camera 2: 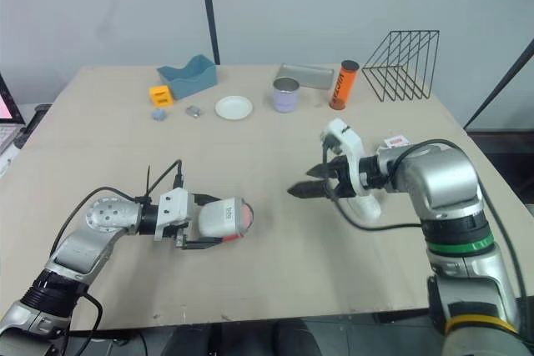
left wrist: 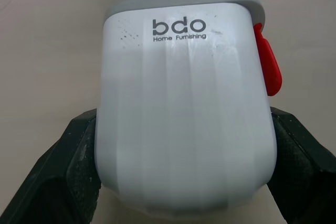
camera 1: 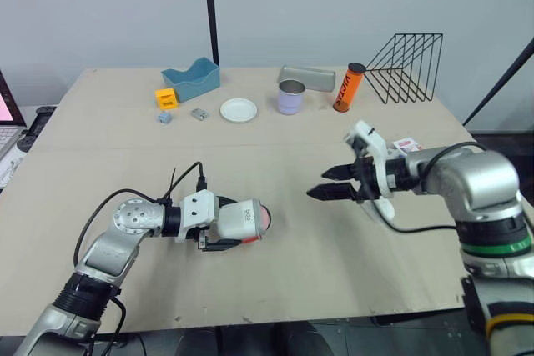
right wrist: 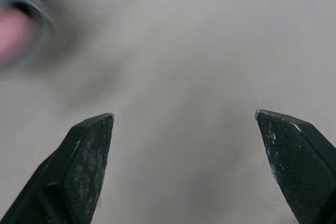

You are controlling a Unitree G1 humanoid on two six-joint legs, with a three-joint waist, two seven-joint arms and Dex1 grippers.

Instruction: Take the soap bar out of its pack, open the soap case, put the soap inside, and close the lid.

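The soap case [camera 1: 238,221] is held on its side above the near left of the counter [camera 1: 317,281]. It is clenched by the left tool [left wrist: 184,124], with a black finger [left wrist: 63,182] pressed to each of its flanks. Its long axis runs left to right. The grey-rimmed end points right, toward the right tool [camera 1: 321,183], and the red latch [left wrist: 268,64] sits on the near flank. That right-hand end shows a pink face; whether this is the soap cannot be told.

The right tool is released, its fingers spread wide and aimed left at the case from well apart, with bare counter between them.

Just beyond the right arm lies a small white-and-red box [camera 1: 406,144].

Along the far edge, from left to right, stand:
- an orange block
- a blue bin [camera 1: 192,78], its inside hidden
- a white dish [camera 1: 239,110]
- a lavender cup [camera 1: 291,97]
- a grey tray [camera 1: 307,78]
- an orange canister [camera 1: 349,87]
- a black wire rack [camera 1: 406,67]
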